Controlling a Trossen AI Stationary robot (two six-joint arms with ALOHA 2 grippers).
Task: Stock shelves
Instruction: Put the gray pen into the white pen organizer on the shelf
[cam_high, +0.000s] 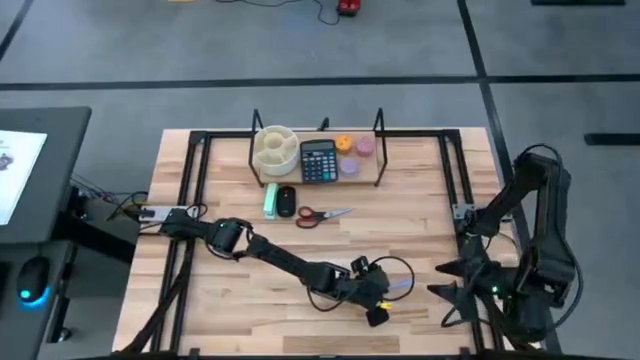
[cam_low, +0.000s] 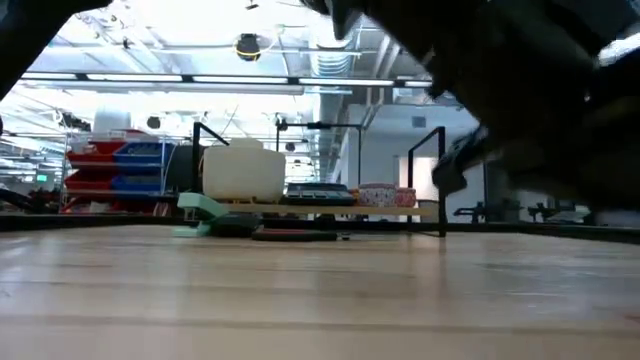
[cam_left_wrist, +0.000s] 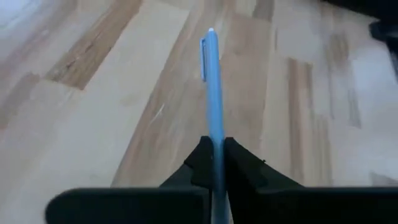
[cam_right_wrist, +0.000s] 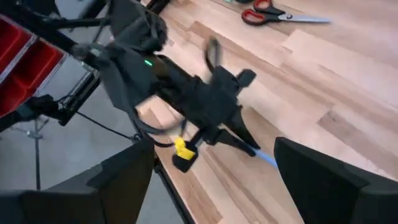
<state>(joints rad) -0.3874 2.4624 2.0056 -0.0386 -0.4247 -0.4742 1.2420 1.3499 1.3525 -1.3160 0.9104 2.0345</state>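
1. Left pincer, low over the table's near edge, clamps a blue pen (its rear end is sticking out from the fingers).
2. Right pincer, at the near right corner, stands spread and empty.
3. Shelves sit at the far middle; the low view is partly blocked by a dark arm.

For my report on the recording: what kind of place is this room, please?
Probably a large lab or workshop hall, not a home. The low view shows a high ceiling with bright strip lights and exposed ducts, and red and blue storage bins behind the table. The high view shows a bare grey floor around it.
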